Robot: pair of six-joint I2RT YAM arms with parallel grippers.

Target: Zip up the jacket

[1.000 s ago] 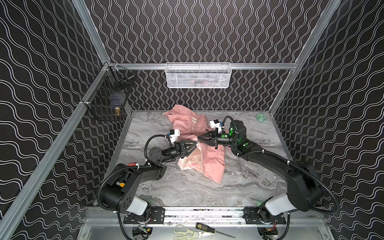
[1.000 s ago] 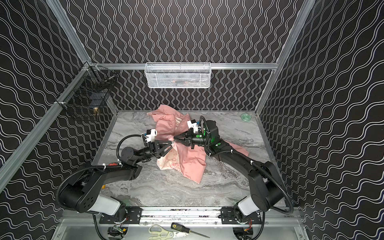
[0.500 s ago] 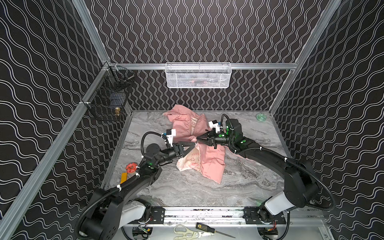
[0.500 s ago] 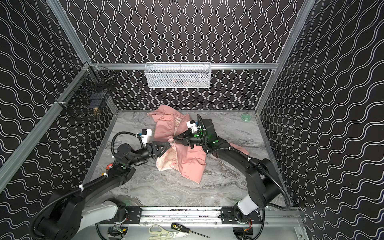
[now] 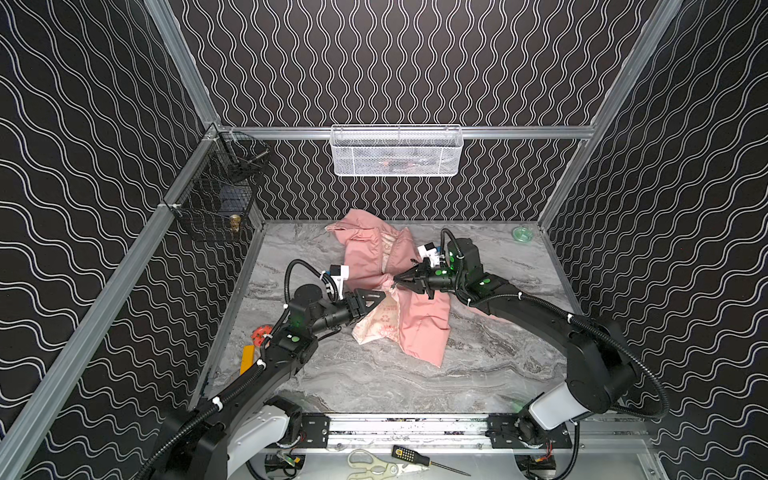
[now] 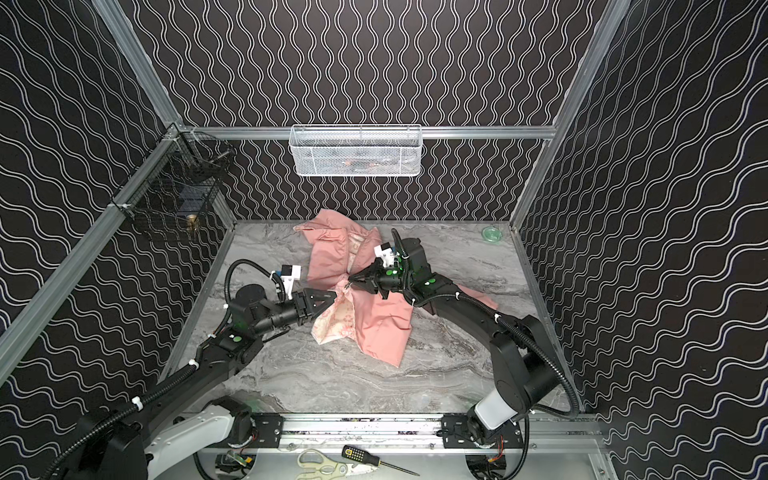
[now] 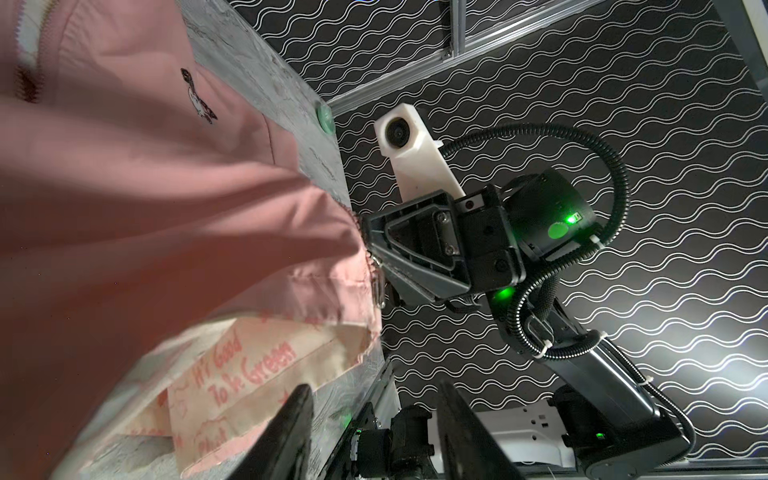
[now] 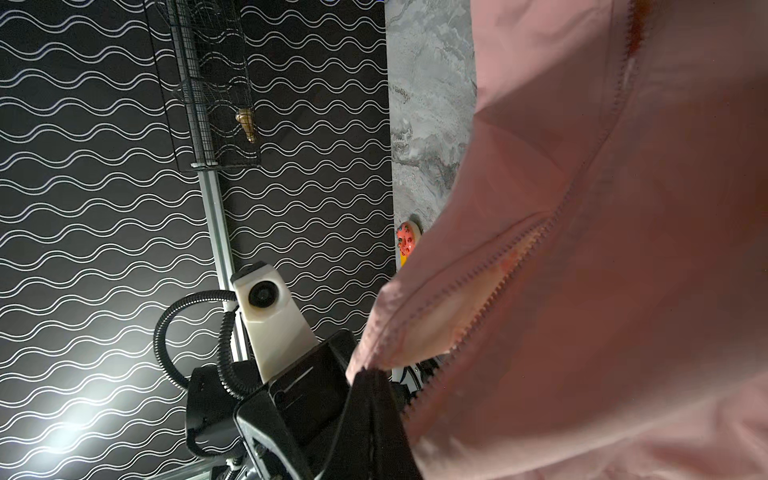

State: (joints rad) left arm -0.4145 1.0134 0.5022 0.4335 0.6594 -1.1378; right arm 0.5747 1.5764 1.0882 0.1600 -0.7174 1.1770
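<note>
The salmon-pink jacket (image 5: 419,320) (image 6: 382,328) lies crumpled mid-table, its cream printed lining (image 5: 380,322) turned out at the left. My right gripper (image 5: 395,279) (image 6: 350,277) is shut on a raised corner of the jacket's front edge, by the zipper teeth (image 8: 490,299). In the left wrist view a metal zipper slider (image 7: 377,286) hangs at that pinched corner. My left gripper (image 5: 384,296) (image 6: 334,296) points at the same corner from the left, just short of it. It is open with nothing between its fingers (image 7: 297,409), and the lining (image 7: 249,374) lies beside one of them.
A white mesh basket (image 5: 395,151) hangs on the back wall and a black wire basket (image 5: 216,208) on the left wall. A green lid (image 5: 522,234) sits back right, an orange toy (image 5: 259,334) at the left edge. Scissors (image 5: 370,465) and a screwdriver (image 5: 415,457) lie on the front rail.
My left arm has stretched out low from the front left while its gripper stayed near the jacket's corner with jaws a little wider. The right gripper has kept its hold, almost still.
</note>
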